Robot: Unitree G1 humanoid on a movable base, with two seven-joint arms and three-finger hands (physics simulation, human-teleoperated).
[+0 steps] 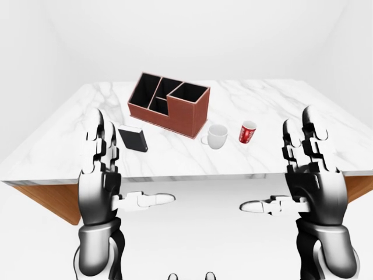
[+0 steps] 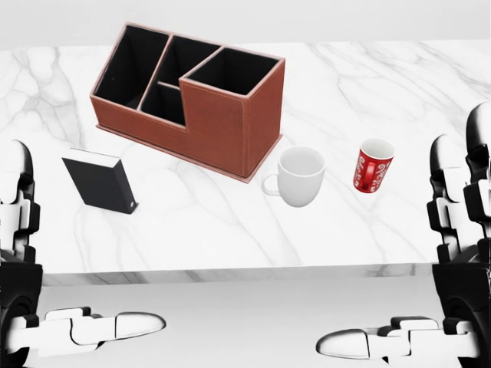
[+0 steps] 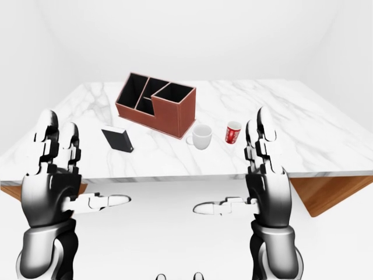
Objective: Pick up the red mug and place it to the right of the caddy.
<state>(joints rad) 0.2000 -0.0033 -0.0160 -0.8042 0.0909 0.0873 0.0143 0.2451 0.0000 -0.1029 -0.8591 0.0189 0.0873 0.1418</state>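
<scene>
Both hands, left and right, are held up short of the white marble desk, fingers spread wide, nothing gripped. The small glossy red patterned mug is seen upright beside the white ceramic mug, right of the brown leather compartment caddy. Judged light, rigid, slippery, breakable; best wrapped round the body.
</scene>
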